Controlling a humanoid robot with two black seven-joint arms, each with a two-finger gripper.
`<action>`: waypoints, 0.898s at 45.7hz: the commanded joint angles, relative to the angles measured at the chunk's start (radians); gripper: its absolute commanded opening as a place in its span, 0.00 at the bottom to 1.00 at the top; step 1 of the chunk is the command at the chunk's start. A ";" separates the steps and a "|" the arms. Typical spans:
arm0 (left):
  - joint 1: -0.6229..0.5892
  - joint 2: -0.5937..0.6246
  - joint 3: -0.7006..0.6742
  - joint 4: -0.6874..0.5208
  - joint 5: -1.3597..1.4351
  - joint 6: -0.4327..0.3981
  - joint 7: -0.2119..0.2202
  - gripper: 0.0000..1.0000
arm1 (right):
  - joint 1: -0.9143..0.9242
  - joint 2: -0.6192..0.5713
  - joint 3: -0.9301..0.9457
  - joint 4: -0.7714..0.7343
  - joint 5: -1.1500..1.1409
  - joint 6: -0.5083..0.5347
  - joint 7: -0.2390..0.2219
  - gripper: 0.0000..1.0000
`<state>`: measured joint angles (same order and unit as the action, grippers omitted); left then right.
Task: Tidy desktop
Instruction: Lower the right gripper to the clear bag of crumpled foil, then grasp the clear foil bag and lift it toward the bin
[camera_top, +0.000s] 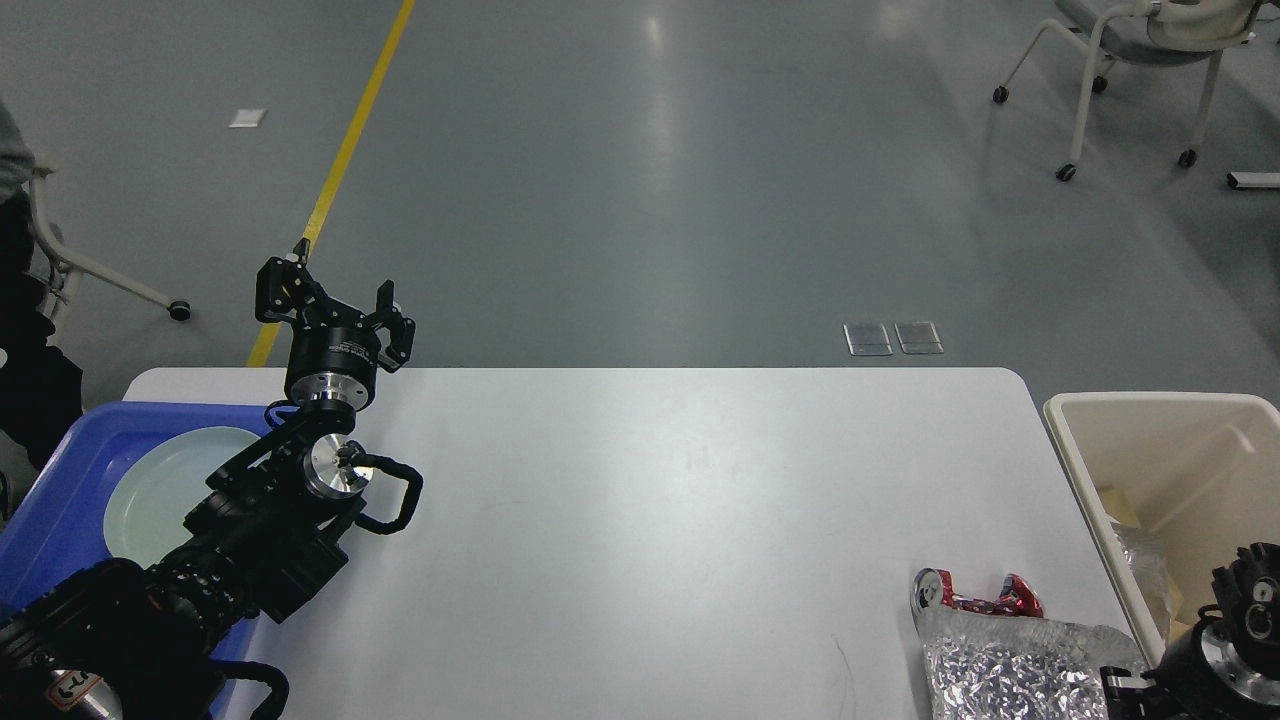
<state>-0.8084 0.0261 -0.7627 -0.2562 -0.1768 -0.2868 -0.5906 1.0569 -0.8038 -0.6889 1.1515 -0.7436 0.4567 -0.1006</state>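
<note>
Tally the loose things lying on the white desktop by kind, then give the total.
Crushed red can: 1
Crinkled silver foil bag: 1
Total on the desktop: 2

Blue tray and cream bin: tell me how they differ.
The blue tray is shallow and sits at the table's left end; the cream bin is deep and stands at the right end. The tray holds a pale plate; the bin holds scraps. Both are rectangular containers.
</note>
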 joint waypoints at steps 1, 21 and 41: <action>0.000 0.000 0.000 0.000 0.000 0.000 0.000 1.00 | -0.003 0.000 0.000 0.001 0.012 0.000 0.001 0.21; 0.000 0.000 -0.001 0.000 -0.001 0.000 0.000 1.00 | 0.005 -0.008 0.002 0.001 0.044 0.013 0.056 0.00; 0.000 0.000 0.000 0.000 -0.001 0.000 0.000 1.00 | 0.158 -0.135 0.014 0.076 0.058 0.177 0.107 0.00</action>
<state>-0.8084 0.0261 -0.7625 -0.2562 -0.1767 -0.2868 -0.5906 1.1336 -0.8847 -0.6774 1.1907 -0.6858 0.5564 -0.0002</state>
